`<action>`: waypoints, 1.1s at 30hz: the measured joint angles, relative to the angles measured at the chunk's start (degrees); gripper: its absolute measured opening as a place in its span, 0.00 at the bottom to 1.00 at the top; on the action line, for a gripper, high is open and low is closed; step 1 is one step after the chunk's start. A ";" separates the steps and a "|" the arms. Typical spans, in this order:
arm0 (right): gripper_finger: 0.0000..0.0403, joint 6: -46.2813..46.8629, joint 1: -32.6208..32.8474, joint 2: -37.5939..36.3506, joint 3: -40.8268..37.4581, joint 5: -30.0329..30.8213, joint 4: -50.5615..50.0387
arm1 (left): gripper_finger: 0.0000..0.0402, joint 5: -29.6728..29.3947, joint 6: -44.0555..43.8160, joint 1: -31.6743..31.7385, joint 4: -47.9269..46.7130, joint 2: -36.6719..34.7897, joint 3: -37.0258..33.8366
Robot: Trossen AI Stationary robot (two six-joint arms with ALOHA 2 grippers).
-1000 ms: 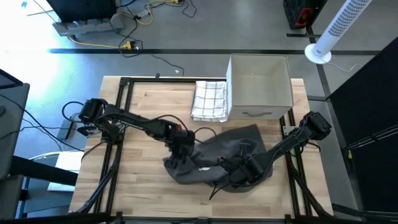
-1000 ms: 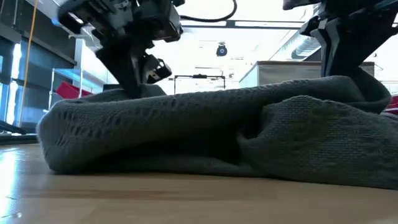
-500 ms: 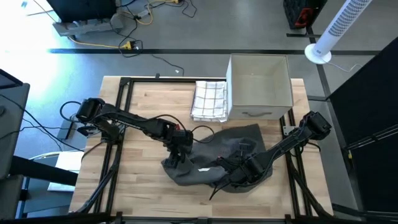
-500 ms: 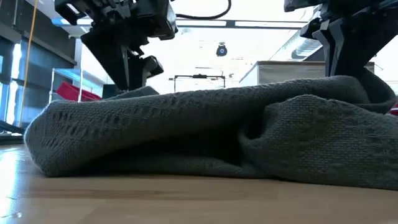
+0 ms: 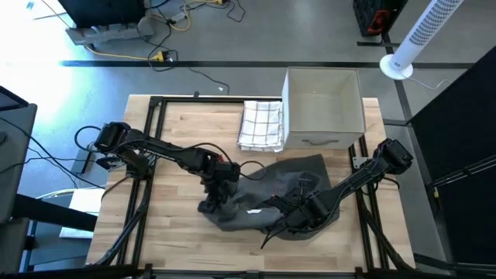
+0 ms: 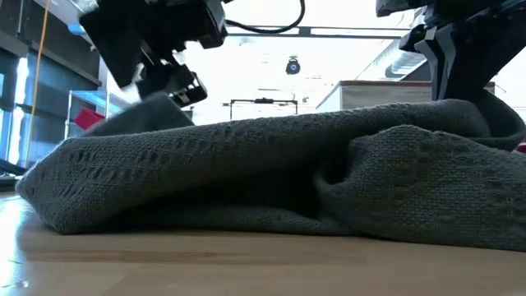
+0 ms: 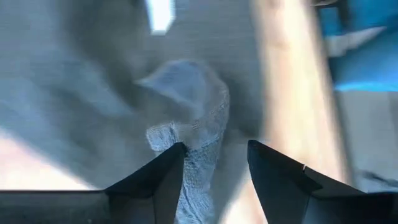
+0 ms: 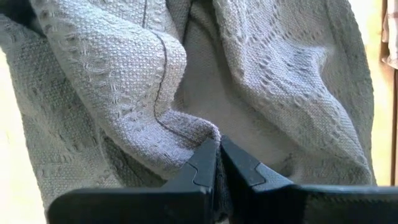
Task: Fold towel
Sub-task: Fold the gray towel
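Note:
A grey knitted towel [image 5: 271,198] lies crumpled on the wooden table [image 5: 170,139], bunched in thick folds in the low view [image 6: 271,173]. My left gripper [image 5: 213,200] is at the towel's left end, shut on a strip of cloth [image 7: 200,163]. My right gripper [image 5: 298,213] stands over the towel's near right part, its fingers shut on a fold [image 8: 215,155]. Most of the towel rests on the table by its underside. My left gripper has a narrow bunch of the towel's left end [image 7: 198,149] between its two fingers, coming from above. The towel's tip [image 7: 186,87] pokes out past the fingertips. That end is raised above the table [image 6: 140,119]; the rest lies on the wood. My right gripper pinches a raised fold of the towel [image 8: 193,134] between its fingertips, from above and slanting. The fold holds more than one layer, with a hem line running beside it. The cloth around it stays slack on the table.
A folded white checked cloth [image 5: 261,124] lies at the far middle, beside a beige open box [image 5: 324,108] at the far right. Bare wood lies to the left and near the front edge. A white fan [image 5: 422,35] stands off the table.
My left gripper has gone toward the table's left and near edge and risen a little, dragging the towel's left end with it. That end has stretched out leftward in the low view, while the right part and my right gripper have stayed put.

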 joint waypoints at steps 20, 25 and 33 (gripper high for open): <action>0.00 -2.81 -0.09 0.02 0.00 0.07 0.33 | 0.02 5.39 -8.44 -0.96 21.04 3.02 -11.23; 0.00 -4.57 -0.09 0.02 0.00 -0.74 0.17 | 0.00 5.16 -8.91 -0.69 13.98 0.03 -8.57; 0.00 -5.94 -1.84 0.02 0.00 0.11 0.22 | 0.06 -0.10 -5.81 -0.49 10.74 -3.09 -7.26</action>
